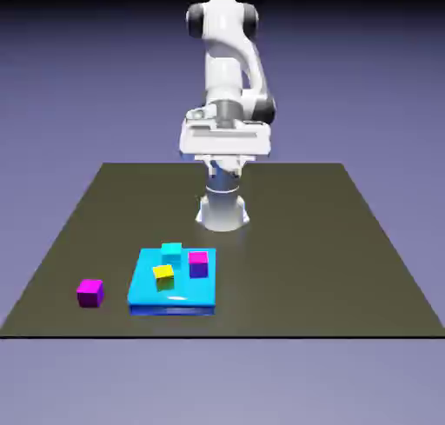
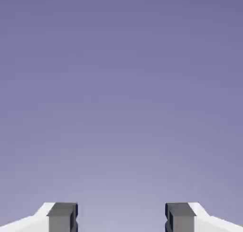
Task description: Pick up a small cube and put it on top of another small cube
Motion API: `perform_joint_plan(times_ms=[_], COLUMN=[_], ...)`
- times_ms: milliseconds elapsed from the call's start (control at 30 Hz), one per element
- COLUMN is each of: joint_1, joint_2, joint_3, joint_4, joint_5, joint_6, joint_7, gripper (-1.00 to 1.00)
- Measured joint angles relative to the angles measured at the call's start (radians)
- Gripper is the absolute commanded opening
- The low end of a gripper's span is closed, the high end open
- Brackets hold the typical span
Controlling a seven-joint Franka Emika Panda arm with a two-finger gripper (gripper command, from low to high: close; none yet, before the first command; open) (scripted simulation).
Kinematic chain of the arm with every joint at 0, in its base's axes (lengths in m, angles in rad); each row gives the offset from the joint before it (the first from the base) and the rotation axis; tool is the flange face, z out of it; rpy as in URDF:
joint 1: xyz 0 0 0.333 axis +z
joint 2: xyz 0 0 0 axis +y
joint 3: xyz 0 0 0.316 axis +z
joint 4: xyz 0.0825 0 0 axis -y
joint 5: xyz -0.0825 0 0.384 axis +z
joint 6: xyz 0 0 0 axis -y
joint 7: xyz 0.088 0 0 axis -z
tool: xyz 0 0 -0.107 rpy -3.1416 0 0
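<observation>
A dark table (image 1: pixel 348 267) fills the lower frame. On it, lower left, a cyan slab (image 1: pixel 143 291) and a magenta cube (image 1: pixel 89 292) are seen; the robot base (image 1: pixel 222 211) at centre.

Glossy white arm (image 1: pixel 228 58) with dark grey joints, grey-tipped fingers (image 2: pixel 62 216).

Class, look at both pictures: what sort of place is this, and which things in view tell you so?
Most likely a simulated robot workbench, not a real room: a white arm stands on a bare dark table before a flat blue-violet backdrop, with small plain coloured cubes on a cyan slab.
</observation>
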Motion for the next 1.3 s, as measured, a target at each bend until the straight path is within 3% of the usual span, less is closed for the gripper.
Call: perform_joint_plan(times_ms=[833, 1033, 1067, 1300], joint_1=[-0.497, -0.501, -0.501, -0.508], joint_2=[0.873, 1.09, 1.094, 0.913], joint_3=[-0.122, -0.184, -0.186, -0.131], joint_4=[0.458, 0.578, 0.581, 0.48], joint_5=[-0.94, -1.091, -1.094, -0.975], joint_6=[-0.26, -0.17, -0.168, -0.257], joint_7=[-1.087, -0.983, -0.98, -1.099], gripper=[0.0, 0.0, -1.0, -1.0])
